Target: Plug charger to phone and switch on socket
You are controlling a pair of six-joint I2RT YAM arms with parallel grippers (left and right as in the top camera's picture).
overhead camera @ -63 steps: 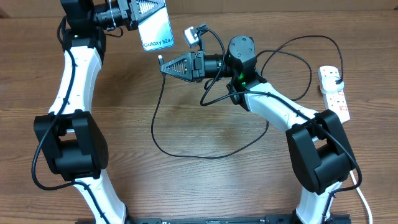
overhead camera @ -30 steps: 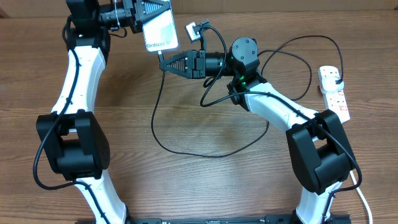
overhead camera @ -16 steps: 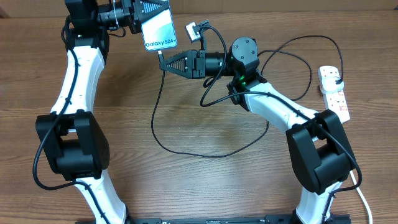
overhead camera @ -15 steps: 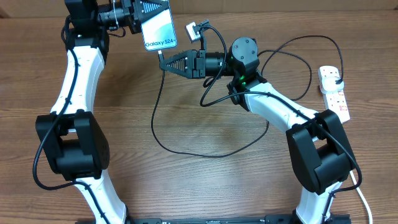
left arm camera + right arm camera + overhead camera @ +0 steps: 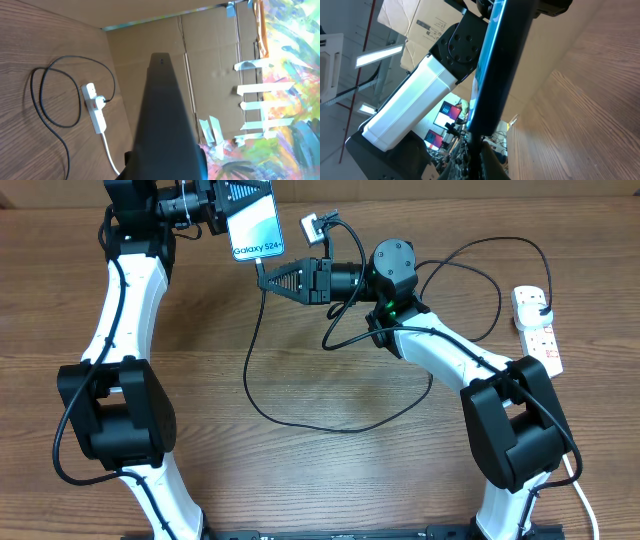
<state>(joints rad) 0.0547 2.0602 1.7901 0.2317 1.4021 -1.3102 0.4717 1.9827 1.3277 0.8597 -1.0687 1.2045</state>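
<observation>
Left hand [image 5: 245,194] clamps the phone [image 5: 254,228] aloft; right hand [image 5: 266,280], tips at its lower edge, pinches the charger [image 5: 246,380] by its connector: a skewed push could miss the port or twist the phone loose

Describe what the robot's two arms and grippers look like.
The left arm and right arm have white shells, bulky black joint housings and thin black cables alongside. The left gripper and right gripper are black, ribbed and triangular.
</observation>
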